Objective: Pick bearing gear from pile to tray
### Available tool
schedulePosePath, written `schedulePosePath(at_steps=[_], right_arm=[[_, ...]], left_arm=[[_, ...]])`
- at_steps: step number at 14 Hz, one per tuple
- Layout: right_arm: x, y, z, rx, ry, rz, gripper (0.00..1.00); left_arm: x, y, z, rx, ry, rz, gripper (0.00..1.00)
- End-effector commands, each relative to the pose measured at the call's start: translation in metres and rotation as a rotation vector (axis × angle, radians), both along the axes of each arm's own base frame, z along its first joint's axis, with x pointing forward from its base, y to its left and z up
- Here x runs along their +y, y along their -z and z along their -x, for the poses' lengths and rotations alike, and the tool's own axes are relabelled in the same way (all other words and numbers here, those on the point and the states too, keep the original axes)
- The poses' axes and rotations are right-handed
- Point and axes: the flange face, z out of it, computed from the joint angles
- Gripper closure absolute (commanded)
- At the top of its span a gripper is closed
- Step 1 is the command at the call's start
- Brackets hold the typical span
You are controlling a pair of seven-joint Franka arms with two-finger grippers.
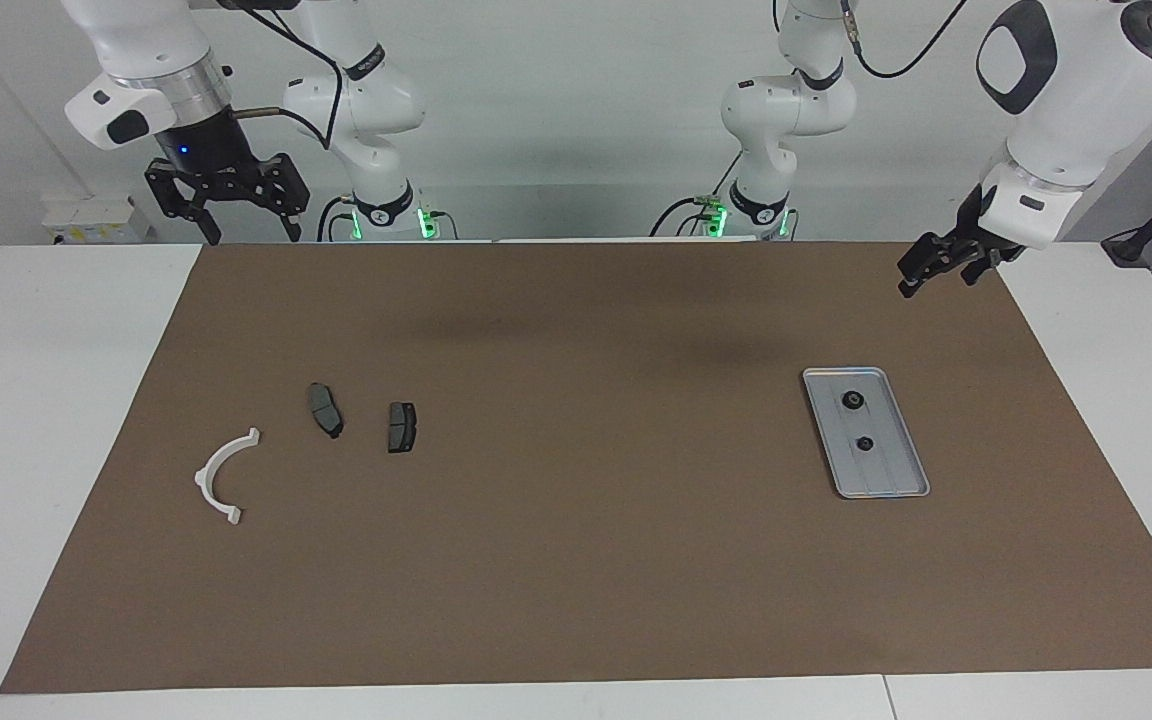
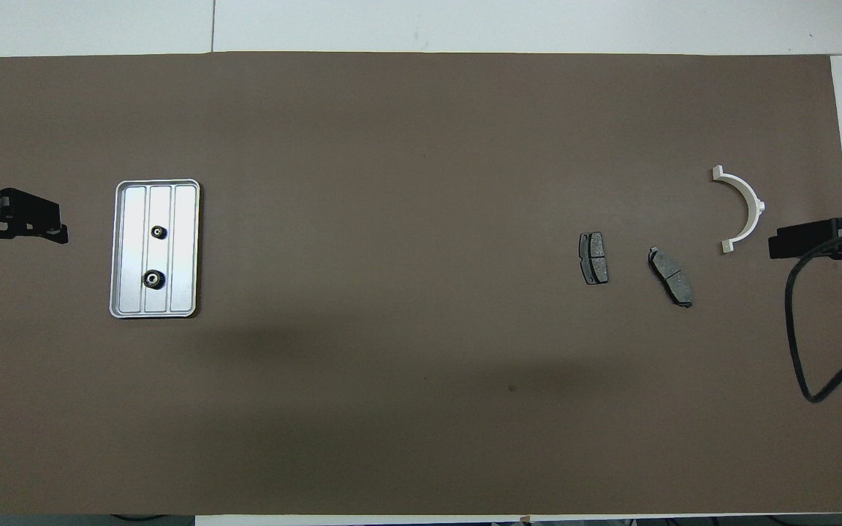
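Silver tray [image 1: 876,478] holding two black gears [image 1: 851,400], left gripper [image 1: 921,270] raised near tray, fingers spread, empty, right gripper [image 1: 226,212] well apart, likewise.

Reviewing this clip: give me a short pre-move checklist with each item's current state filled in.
1. Flat silver metal tray lies flat on the brown mat: ok.
2. Two small black round gears in the tray: ok.
3. More gears among the white half-ring bracket and two dark grey pad-shaped plates: none seen.
4. Left gripper open, empty, raised: ok.
5. Right gripper open, empty, raised: ok.
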Motion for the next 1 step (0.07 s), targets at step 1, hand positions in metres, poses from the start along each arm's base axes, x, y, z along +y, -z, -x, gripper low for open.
schedulePosePath(at_steps=[1], right_arm=[[-0.0009, 0.0011, 0.0006, -0.006, -0.023, 0.008, 0.0]], left_arm=[[0.0072, -0.0073, 0.005, -0.002, 0.036, 0.002, 0.0]])
